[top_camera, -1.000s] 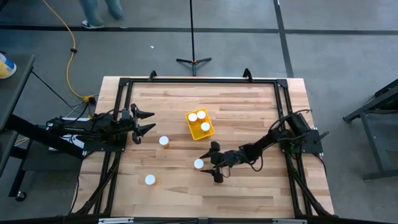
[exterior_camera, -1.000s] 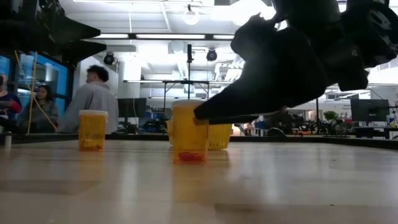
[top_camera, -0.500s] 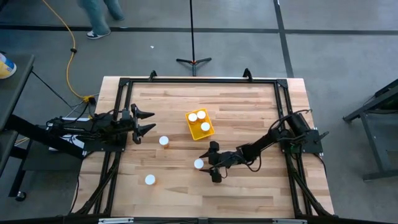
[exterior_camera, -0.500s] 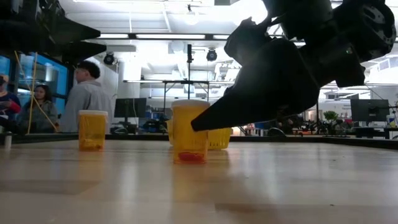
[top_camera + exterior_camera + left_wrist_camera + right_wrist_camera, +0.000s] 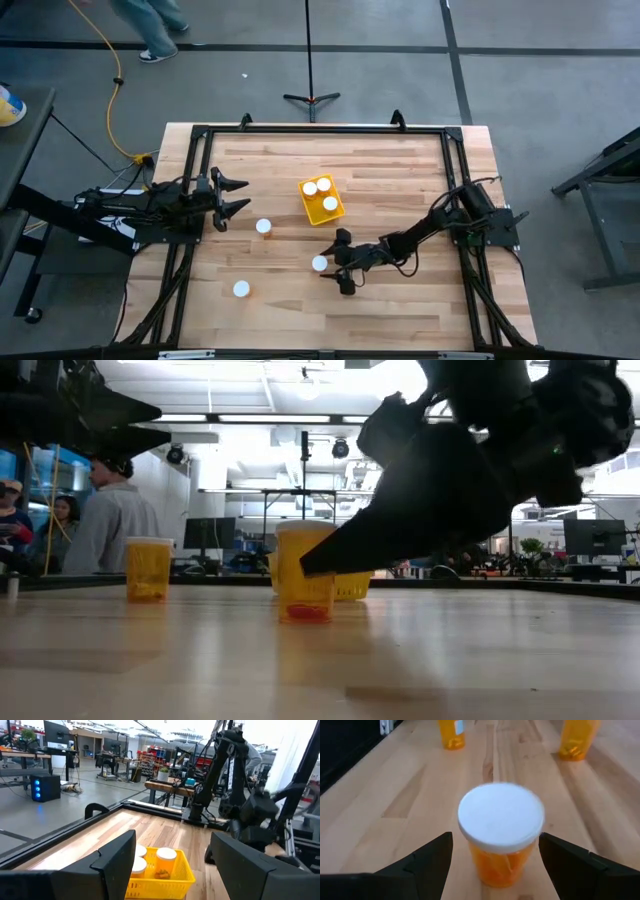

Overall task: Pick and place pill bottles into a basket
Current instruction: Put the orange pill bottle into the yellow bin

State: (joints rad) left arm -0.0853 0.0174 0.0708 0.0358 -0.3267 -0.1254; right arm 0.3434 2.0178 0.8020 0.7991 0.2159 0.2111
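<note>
On worktop [image 5: 400, 180], right gripper [image 5: 492, 865] fingers apart astride pill bottle [image 5: 501, 832]: centre, lower squarely below cap, then squeeze gently.

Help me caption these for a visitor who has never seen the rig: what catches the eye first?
The yellow basket near the table's middle, with three white-capped bottles in it. Next, the right gripper, open, reaching around a bottle standing on the wood just in front of the basket. Two more bottles stand loose toward the left, where the left gripper waits, open, at the table's left edge.
</note>
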